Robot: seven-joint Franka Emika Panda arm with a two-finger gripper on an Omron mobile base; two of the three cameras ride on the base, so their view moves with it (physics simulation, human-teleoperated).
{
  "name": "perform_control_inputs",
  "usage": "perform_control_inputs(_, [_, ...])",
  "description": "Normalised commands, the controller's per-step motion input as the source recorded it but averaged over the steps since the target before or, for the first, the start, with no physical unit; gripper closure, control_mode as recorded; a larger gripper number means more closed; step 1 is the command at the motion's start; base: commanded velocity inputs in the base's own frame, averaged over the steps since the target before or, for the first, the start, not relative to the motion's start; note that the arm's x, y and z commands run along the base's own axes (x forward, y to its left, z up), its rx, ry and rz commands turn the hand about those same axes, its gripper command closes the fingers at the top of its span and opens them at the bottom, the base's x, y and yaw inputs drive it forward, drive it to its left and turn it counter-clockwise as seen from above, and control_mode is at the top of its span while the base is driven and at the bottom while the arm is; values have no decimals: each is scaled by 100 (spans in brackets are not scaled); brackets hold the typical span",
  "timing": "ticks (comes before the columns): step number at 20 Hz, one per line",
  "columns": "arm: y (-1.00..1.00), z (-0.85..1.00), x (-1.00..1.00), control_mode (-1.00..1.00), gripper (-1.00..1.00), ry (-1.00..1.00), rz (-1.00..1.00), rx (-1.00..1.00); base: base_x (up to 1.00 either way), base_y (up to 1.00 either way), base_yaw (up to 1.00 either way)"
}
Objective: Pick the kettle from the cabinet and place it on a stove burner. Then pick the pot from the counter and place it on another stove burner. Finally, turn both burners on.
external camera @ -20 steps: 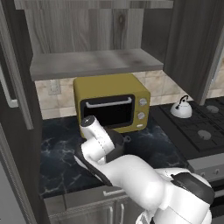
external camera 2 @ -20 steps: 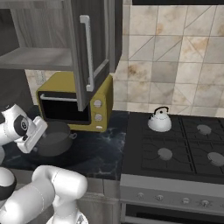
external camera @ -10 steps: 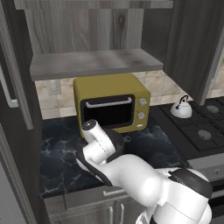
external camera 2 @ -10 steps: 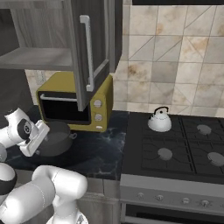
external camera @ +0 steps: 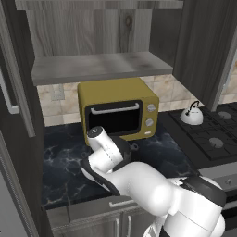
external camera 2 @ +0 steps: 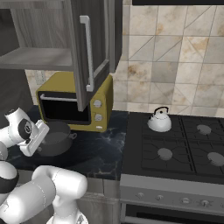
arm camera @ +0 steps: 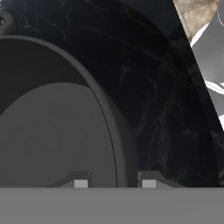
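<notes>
The wide dark grey pot (external camera 2: 56, 139) stands on the black marble counter (external camera 2: 97, 154) in front of the microwave. My gripper (arm camera: 114, 183) is down at its left rim, one fingertip (arm camera: 81, 183) inside and the other outside the wall (arm camera: 124, 144). The jaws are partly closed around that wall; whether they clamp it is unclear. In the right base view the gripper (external camera 2: 40, 148) is at the pot's near left edge. The silver-white kettle (external camera 2: 159, 120) (external camera: 191, 115) sits on the cooktop's back left burner. A bare burner (external camera 2: 164, 153) lies in front of it.
The yellow microwave (external camera: 118, 111) stands close behind the pot. The cabinet's open door (external camera 2: 89, 48) hangs above the counter, beside the cabinet shelf (external camera: 99, 67). The black cooktop (external camera 2: 188, 144) lies to the right, with knobs along its front.
The hand has sunk a little toward the pot's rim, and the jaws have narrowed from wide open to partly closed around the wall. Kettle and pot have stayed put.
</notes>
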Motion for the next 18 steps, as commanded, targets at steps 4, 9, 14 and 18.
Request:
perform_control_inputs(4, [0, -5, 0, -100, 100, 0, 0, 1, 0, 0, 0])
perform_control_inputs(9, [0, -4, -14, -100, 100, -3, -1, 3, 0, 0, 0])
perform_control_inputs(14, [0, 0, -31, -100, 100, -4, -8, 4, 0, 0, 0])
perform_control_inputs(18, [-3, 1, -34, -100, 100, -4, -10, 2, 0, 0, 0])
